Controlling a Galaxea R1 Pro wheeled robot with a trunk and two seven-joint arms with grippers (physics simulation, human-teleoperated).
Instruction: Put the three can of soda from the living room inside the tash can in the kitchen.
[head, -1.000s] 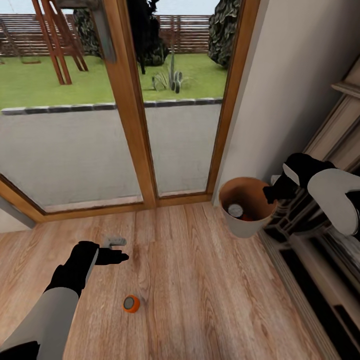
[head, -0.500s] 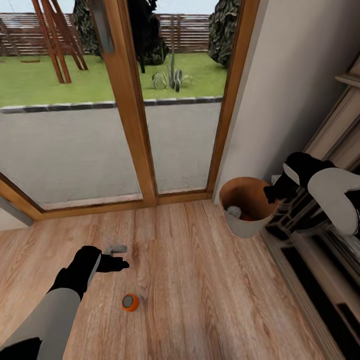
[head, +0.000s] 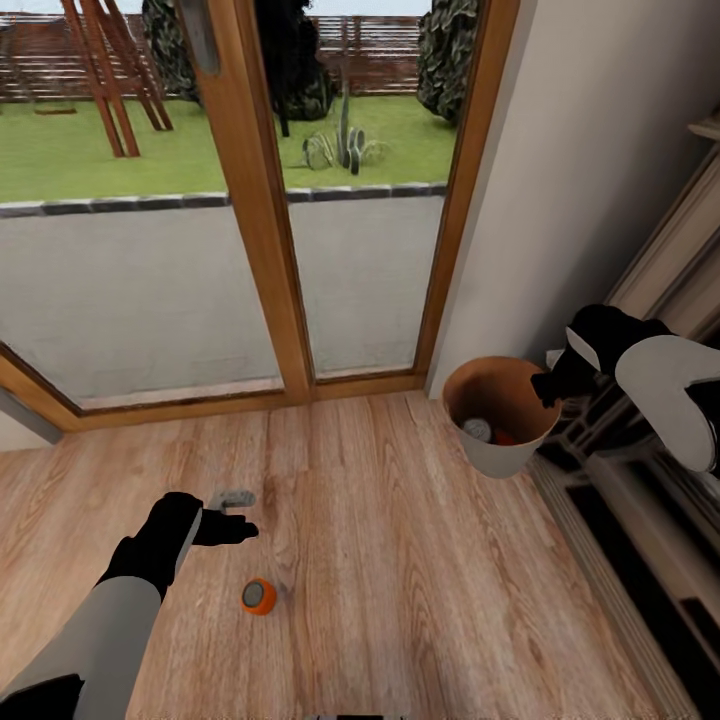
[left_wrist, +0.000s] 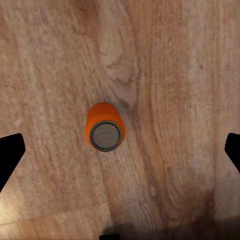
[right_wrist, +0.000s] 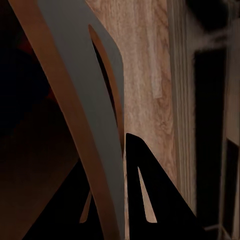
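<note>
1. One can (head: 258, 596) stands on the wood floor (head: 400, 580). From the left wrist it shows from the top (left_wrist: 104, 127).
2. The left gripper (head: 236, 528) hangs above the floor near that can. Its jaws are wide apart, with nothing in them.
3. The bin (head: 497, 458) sits on the floor by the wall, next to the glass doors (head: 190, 260). There are cans (head: 480, 431) inside it.
4. The right gripper (head: 548, 383) pinches the bin's rim. From the right wrist, the rim (right_wrist: 85, 125) runs between its black fingers (right_wrist: 150, 200).
</note>
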